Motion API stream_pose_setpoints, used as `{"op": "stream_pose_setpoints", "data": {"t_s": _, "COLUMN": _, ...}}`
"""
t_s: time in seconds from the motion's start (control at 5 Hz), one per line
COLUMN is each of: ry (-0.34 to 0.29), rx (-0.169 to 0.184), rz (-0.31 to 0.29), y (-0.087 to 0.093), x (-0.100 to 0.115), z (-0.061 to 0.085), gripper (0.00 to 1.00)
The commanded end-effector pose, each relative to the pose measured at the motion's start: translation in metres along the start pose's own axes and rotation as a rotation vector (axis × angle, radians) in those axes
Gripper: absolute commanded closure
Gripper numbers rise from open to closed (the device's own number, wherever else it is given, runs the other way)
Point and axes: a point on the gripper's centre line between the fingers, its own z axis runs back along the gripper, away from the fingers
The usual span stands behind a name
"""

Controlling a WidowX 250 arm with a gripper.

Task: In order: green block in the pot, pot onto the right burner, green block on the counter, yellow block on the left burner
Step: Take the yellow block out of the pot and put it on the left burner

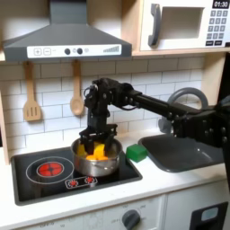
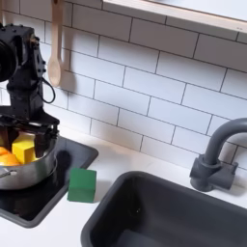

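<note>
Hand hangs straight over the pot on the right-hand burner in the first exterior view, fingers down in it on either side of the yellow block, while the green block sits on the bench just beside the cooktop.

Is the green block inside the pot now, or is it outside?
Outside. The green block sits on the counter beside the cooktop, apart from the pot, which holds the yellow block.
</note>
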Motion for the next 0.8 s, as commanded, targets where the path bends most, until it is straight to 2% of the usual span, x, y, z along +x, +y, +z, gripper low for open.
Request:
{"op": "stream_pose_setpoints", "data": {"t_s": 0.0, "ry": -0.039, "rx": -0.006, "rz": 0.025, "y": -0.002, "x": 0.001, "z": 0.017, "gripper": 1.00}}
{"op": "stream_pose_setpoints", "data": {"t_s": 0.2, "ry": -0.036, "rx": -0.007, "rz": 0.056, "y": 0.002, "x": 0.001, "z": 0.032, "gripper": 1.00}}
{"op": "stream_pose_setpoints", "data": {"t_s": 0.4, "ry": -0.060, "rx": -0.006, "rz": 0.079, "y": 0.005, "x": 0.003, "z": 0.055, "gripper": 1.00}}
{"op": "stream_pose_setpoints", "data": {"t_s": 0.6, "ry": -0.093, "rx": 0.029, "rz": 0.138, "y": 0.015, "x": 0.000, "z": 0.079, "gripper": 1.00}}
